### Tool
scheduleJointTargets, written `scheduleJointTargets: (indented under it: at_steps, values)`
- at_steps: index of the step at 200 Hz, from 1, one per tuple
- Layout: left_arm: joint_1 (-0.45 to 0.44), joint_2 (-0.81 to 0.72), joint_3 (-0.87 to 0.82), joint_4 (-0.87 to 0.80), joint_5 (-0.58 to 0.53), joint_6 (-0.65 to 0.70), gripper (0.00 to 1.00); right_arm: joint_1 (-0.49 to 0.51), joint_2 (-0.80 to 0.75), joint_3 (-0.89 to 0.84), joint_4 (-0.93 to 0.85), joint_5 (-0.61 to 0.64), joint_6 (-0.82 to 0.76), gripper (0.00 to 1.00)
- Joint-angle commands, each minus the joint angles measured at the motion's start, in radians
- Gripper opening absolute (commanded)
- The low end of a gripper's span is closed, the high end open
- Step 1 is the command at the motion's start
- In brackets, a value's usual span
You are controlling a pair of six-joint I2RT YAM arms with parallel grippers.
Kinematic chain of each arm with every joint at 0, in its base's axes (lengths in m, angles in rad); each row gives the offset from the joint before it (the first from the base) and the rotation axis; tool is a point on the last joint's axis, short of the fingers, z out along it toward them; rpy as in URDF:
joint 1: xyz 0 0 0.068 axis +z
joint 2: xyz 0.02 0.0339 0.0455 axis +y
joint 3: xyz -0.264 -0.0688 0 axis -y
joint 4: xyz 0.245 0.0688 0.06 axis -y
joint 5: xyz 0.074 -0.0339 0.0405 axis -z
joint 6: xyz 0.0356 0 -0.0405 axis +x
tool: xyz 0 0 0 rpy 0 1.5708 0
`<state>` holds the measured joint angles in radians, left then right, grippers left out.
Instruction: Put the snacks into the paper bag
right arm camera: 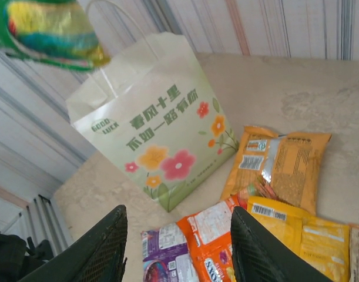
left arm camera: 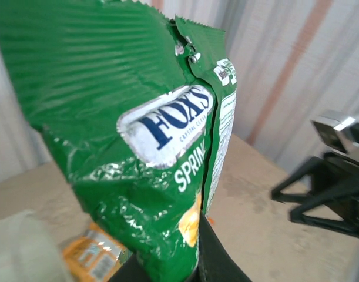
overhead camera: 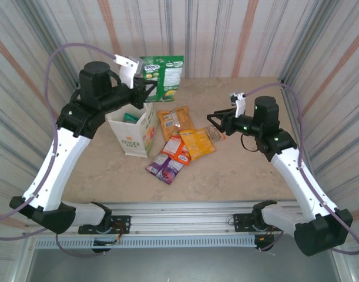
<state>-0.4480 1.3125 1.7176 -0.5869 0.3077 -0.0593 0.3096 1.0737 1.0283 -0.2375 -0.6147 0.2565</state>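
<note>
My left gripper (overhead camera: 148, 88) is shut on a green snack packet (overhead camera: 163, 76) and holds it in the air behind the white paper bag (overhead camera: 135, 134). The packet's lower end sits pinched between the black fingers (left arm camera: 217, 261), and the green packet (left arm camera: 138, 141) hangs close to that camera. A teal packet (overhead camera: 131, 117) lies inside the bag. My right gripper (overhead camera: 217, 120) is open with nothing in it, above the snacks on the table. Between its fingers show a purple packet (right arm camera: 167, 252) and a red-orange packet (right arm camera: 211, 232). Orange packets (right arm camera: 285, 164) lie to the right.
A slim brown bar (overhead camera: 214, 134) lies beside a yellow-orange packet (overhead camera: 197, 143), under my right gripper. Striped curtain walls close in the table at the back and on both sides. The bag's flowered side (right arm camera: 161, 158) faces the snack pile, with bare tabletop (overhead camera: 238, 170) in front.
</note>
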Motion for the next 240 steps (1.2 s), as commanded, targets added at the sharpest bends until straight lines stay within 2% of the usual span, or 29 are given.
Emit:
scheduleJointTargets:
  at_steps: [1,59,109,122,152,164,173,209,240]
  values:
    - [0.035,-0.015,0.064,-0.017,-0.145,0.068,0.01,0.03,0.015,0.004,-0.045,0.066,0.014,0.49]
    - [0.151,-0.053,0.069,-0.002,-0.218,0.079,0.01,0.068,0.076,0.032,-0.079,0.088,0.012,0.49]
    - [0.182,-0.077,0.055,-0.085,-0.323,0.112,0.02,0.074,0.101,0.044,-0.091,0.084,0.01,0.49]
    - [0.2,-0.107,0.011,-0.048,-0.28,0.103,0.02,0.077,0.102,0.042,-0.092,0.084,0.01,0.49]
    - [0.301,-0.16,-0.067,0.048,-0.061,-0.014,0.02,0.08,0.112,0.042,-0.092,0.082,0.016,0.49]
    - [0.323,-0.175,-0.078,0.068,-0.031,-0.044,0.02,0.08,0.114,0.043,-0.092,0.082,0.018,0.49]
    - [0.325,-0.181,-0.077,0.068,-0.048,-0.046,0.02,0.082,0.114,0.044,-0.093,0.082,0.018,0.49]
    - [0.325,-0.149,0.002,-0.11,-0.162,0.012,0.02,0.083,0.114,0.043,-0.105,0.084,0.018,0.49]
    - [0.325,-0.076,0.07,-0.317,-0.112,0.031,0.04,0.083,0.117,0.045,-0.116,0.085,0.02,0.49]
